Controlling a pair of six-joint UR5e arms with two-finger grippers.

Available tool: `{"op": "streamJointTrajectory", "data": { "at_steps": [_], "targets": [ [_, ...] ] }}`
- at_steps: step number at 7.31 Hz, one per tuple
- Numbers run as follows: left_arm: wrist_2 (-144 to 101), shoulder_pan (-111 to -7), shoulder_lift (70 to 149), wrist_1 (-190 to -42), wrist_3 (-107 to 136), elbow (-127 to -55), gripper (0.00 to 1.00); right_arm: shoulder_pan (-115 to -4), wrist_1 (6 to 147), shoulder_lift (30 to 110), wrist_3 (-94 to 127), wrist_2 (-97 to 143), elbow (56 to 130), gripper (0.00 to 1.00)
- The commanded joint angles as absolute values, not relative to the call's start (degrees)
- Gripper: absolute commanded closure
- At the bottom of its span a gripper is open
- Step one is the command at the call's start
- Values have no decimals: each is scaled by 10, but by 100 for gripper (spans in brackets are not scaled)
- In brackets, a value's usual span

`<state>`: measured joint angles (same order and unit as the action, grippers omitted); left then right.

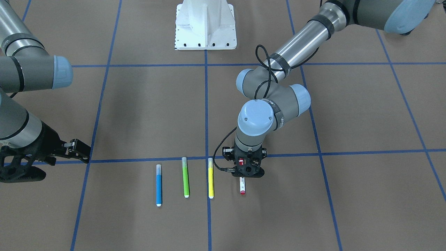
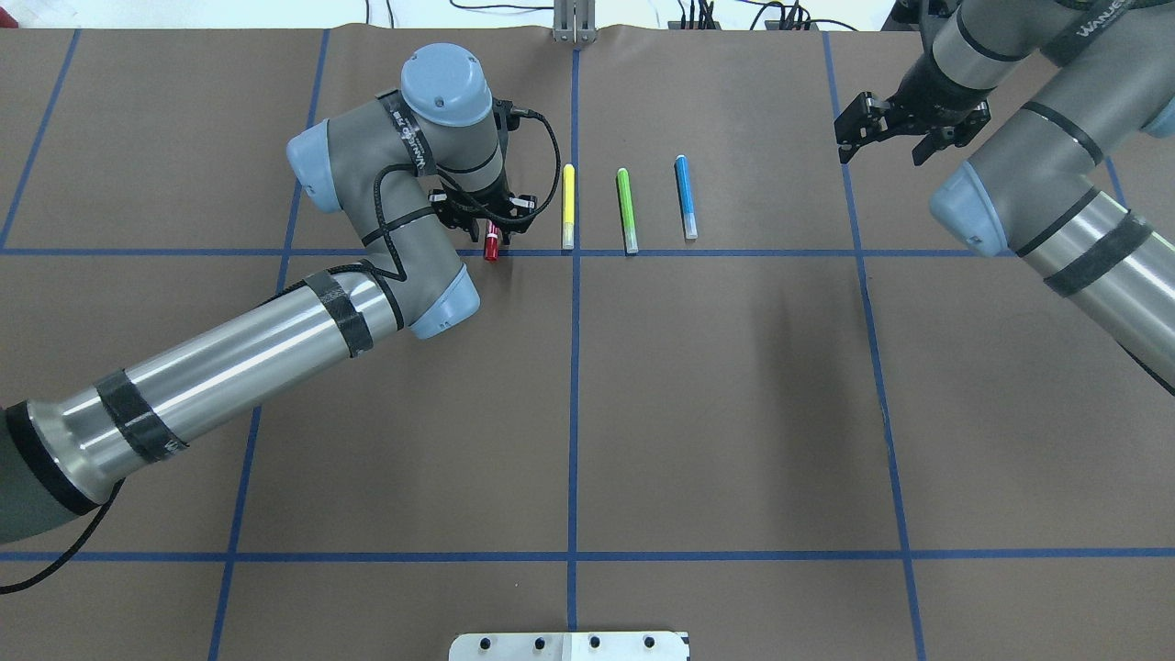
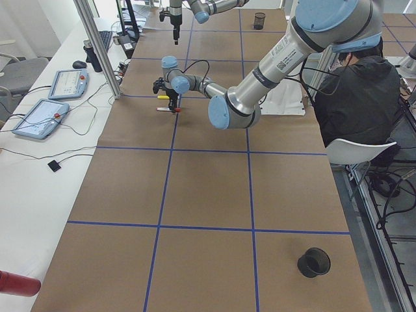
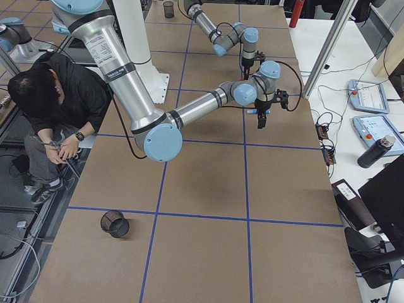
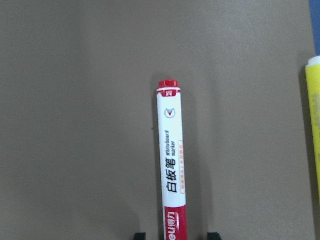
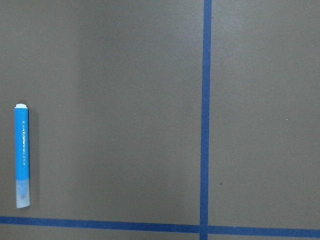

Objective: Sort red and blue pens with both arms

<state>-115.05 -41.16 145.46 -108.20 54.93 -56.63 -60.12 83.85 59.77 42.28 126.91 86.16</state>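
Note:
The red pen (image 5: 171, 150), white-barrelled with a red cap and printed label, lies flat on the brown table. My left gripper (image 5: 175, 236) is open and low over it, one black fingertip on each side of its red cap, neither touching. From across the table the red pen (image 1: 242, 185) sticks out beyond the left gripper (image 1: 244, 170). The blue pen (image 2: 686, 196) lies three pens to the right in the row, also in the right wrist view as the blue pen (image 6: 22, 155). My right gripper (image 2: 883, 138) hovers open and empty, right of the blue pen.
A yellow marker (image 2: 568, 207) and a green marker (image 2: 627, 209) lie between the red and blue pens. Black mesh cups (image 3: 314, 262) stand at the table's ends. A seated person (image 3: 357, 84) is beside the table. The white robot base (image 1: 205, 24) sits behind.

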Motion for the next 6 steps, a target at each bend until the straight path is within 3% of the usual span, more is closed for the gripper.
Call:
{"op": "streamJointTrajectory", "data": {
  "at_steps": [1,2,3,6],
  "targets": [
    [-1150,-411,1455,-1084,549,-565,62,-602,838,598,423,1269,861,0],
    [-1150,-412,1455,-1084,549,-565,87,-602,838,598,423,1269,861,0],
    [-1150,-412,1455,-1083,549,-565,100,-602,838,598,423,1269,861,0],
    [-1182,-451,1459,-1074,558,-581,100,-600,809,599,426,1263,861,2]
  ]
}}
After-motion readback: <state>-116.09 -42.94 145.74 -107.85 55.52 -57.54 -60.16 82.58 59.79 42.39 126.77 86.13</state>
